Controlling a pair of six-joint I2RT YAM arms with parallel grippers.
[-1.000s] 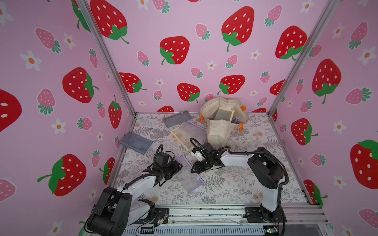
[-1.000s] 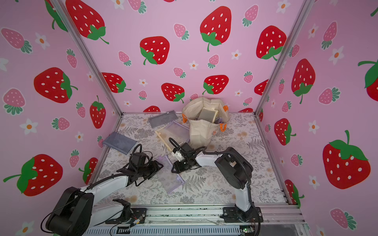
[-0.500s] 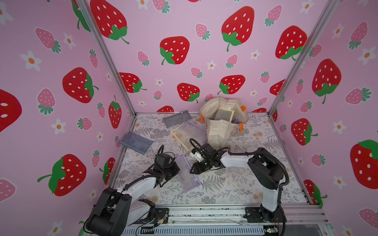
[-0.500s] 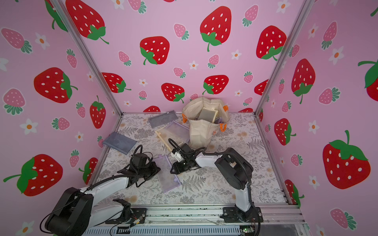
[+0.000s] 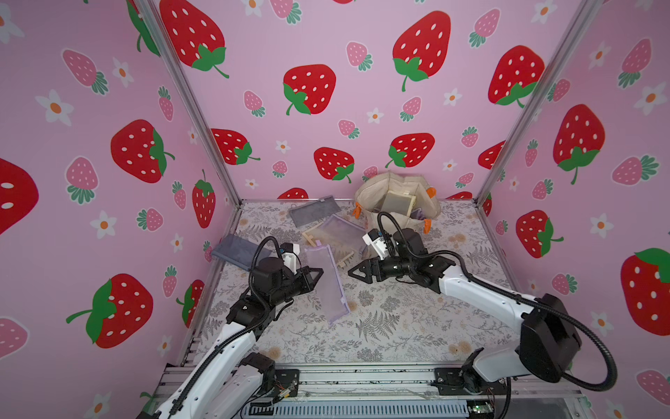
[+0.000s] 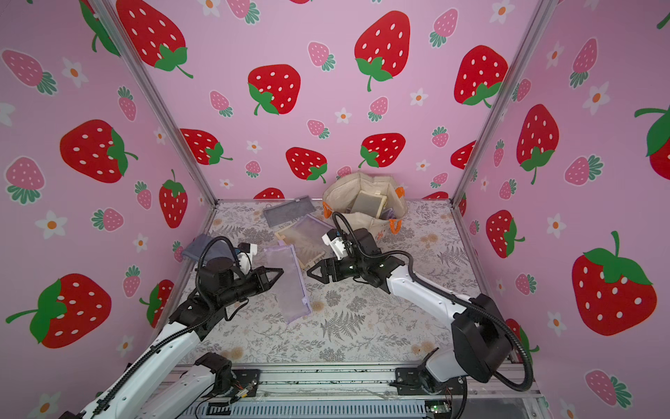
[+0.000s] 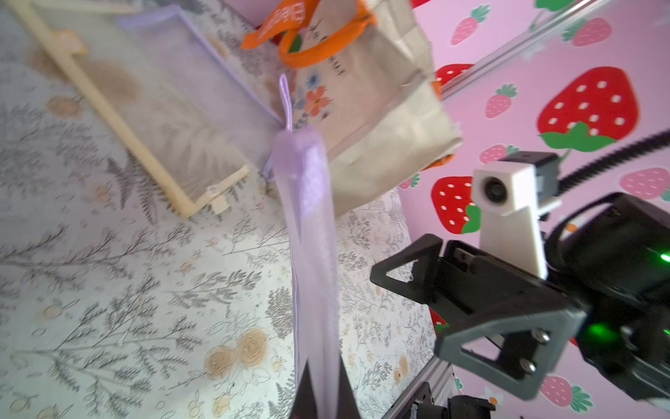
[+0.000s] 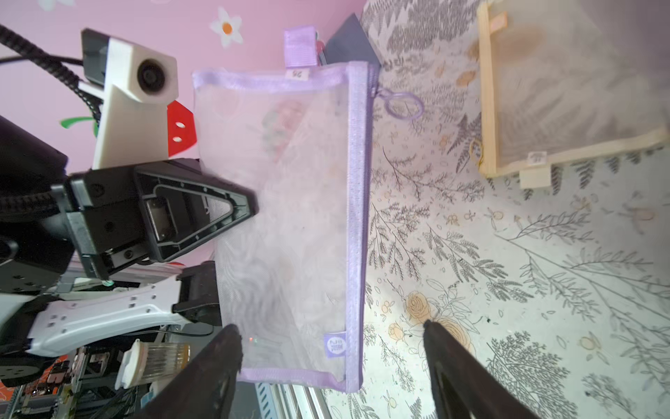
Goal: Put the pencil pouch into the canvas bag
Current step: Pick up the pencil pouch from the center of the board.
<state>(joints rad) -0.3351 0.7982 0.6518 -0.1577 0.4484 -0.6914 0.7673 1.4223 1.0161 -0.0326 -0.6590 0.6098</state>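
Pencil pouch (image 5: 327, 284) newly aloft (lilac mesh)

High at the near edge, both top views look down toward the far wall (image 5: 362, 43), sharing the whole table (image 5: 398, 326). The wrist views sit close, facing each other across the lilac pouch (image 8: 282, 217).

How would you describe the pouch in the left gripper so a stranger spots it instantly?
From the canvas bag at the back of the floral table, come forward to its middle. There the left gripper pinches a sheer mesh pouch. It has lilac trim, unlike the beige-trimmed pouch and the grey pouches.
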